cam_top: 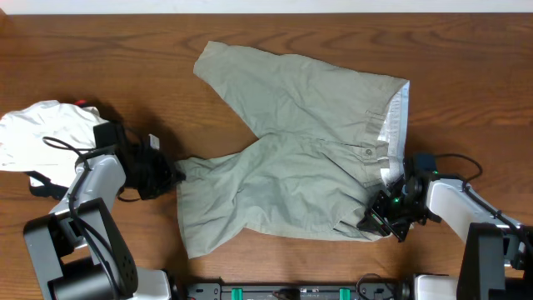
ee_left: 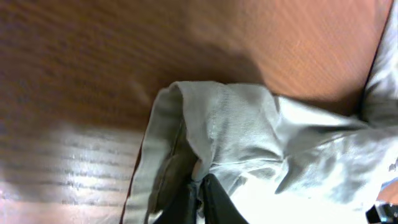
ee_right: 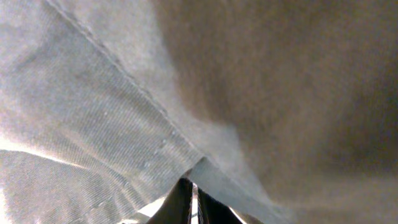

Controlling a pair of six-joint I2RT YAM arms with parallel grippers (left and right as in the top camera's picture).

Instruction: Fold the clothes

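Observation:
The pale khaki shorts [cam_top: 300,150] lie spread on the wooden table, waistband with lighter lining at the right, two legs reaching left. My left gripper [cam_top: 171,175] is at the hem of the near leg and shut on its cloth; the left wrist view shows the fingers [ee_left: 202,186] pinching a fold of the shorts [ee_left: 249,137]. My right gripper [cam_top: 379,218] is at the near waistband corner, shut on the cloth; the right wrist view shows the fingers [ee_right: 193,193] closed on a raised edge of the shorts [ee_right: 124,93].
A white folded garment [cam_top: 46,133] lies at the left edge behind the left arm. Bare wooden table [cam_top: 466,50] surrounds the shorts. The table top runs on below both grippers.

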